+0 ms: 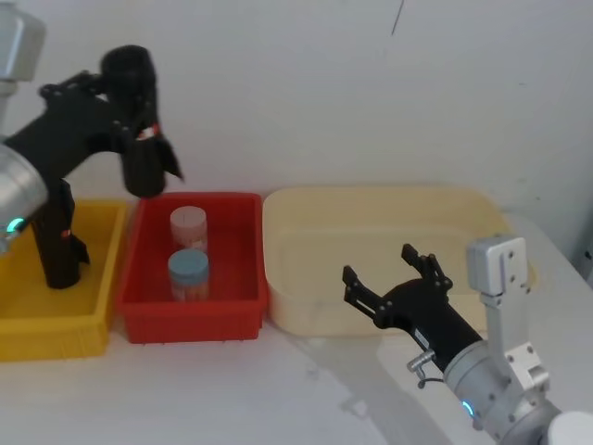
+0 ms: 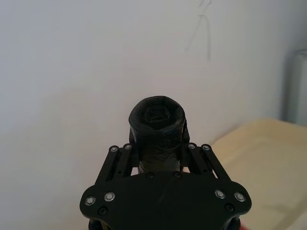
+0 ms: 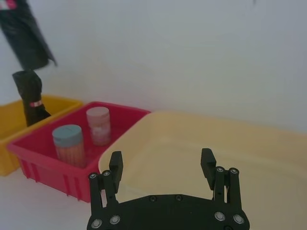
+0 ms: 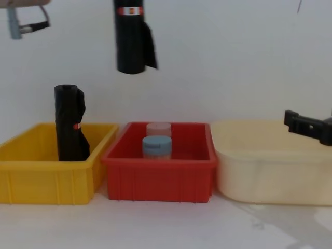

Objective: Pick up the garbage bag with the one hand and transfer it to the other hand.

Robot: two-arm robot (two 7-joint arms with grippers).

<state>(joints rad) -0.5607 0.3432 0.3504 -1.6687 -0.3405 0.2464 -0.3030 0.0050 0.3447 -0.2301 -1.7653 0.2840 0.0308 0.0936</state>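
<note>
Left gripper (image 1: 127,119) clamps bag (image 1: 145,171) upright, aloft; right gripper (image 1: 382,266), jaws spread wide, sits low, bag at its 10 o'clock, well apart.

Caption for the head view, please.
Left gripper holds the garbage bag high above the red bin; the open right gripper hovers over the cream tub.

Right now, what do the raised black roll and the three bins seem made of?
The garbage bag: thin black plastic film, faintly glossy; a loose flap hangs off it. The yellow bin, red bin and cream bin: probably rigid moulded plastic, smooth walls with thick rims.
</note>
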